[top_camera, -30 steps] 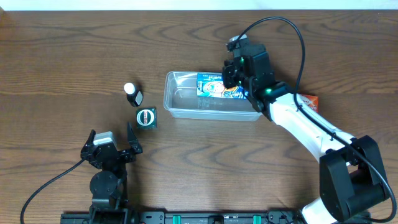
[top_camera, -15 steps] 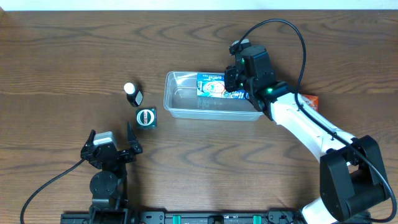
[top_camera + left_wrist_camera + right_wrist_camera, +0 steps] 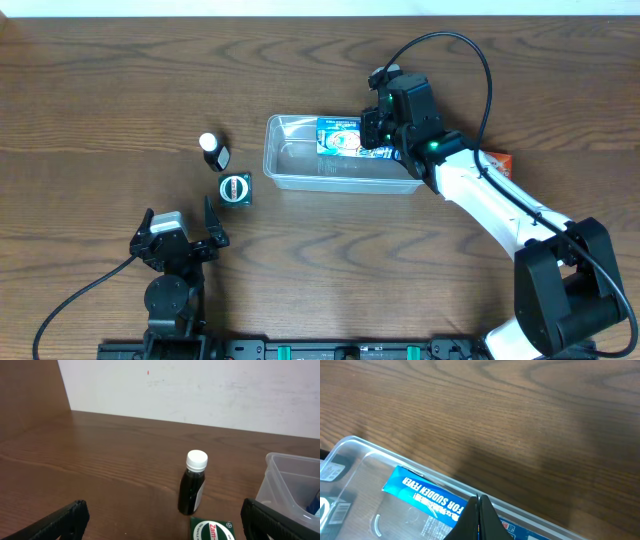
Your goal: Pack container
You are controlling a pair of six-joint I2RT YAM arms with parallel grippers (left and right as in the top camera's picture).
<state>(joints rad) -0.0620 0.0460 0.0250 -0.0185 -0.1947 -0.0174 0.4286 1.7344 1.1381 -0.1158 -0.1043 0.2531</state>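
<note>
With jaws shut and empty, the right gripper point(image 3: 479, 504) is above the blue box inside the container point(image 3: 300, 162); the left gripper point(image 3: 181, 222), jaws apart, idles.

Dark brown wood-grain table point(image 3: 100, 80), white wall point(image 3: 200, 390) behind its far edge. Small dark bottle point(image 3: 213, 150) with white cap stands upright, label facing right in the left wrist view point(image 3: 193, 482). Green box point(image 3: 235, 188) just beside it on the near side, apart; lid reads "Zam" point(image 3: 212, 530). Blue box point(image 3: 340, 135) printed "FOR SUDDEN FEVER" point(image 3: 425, 497). Orange box point(image 3: 500, 160) far right, partly hidden.
</note>
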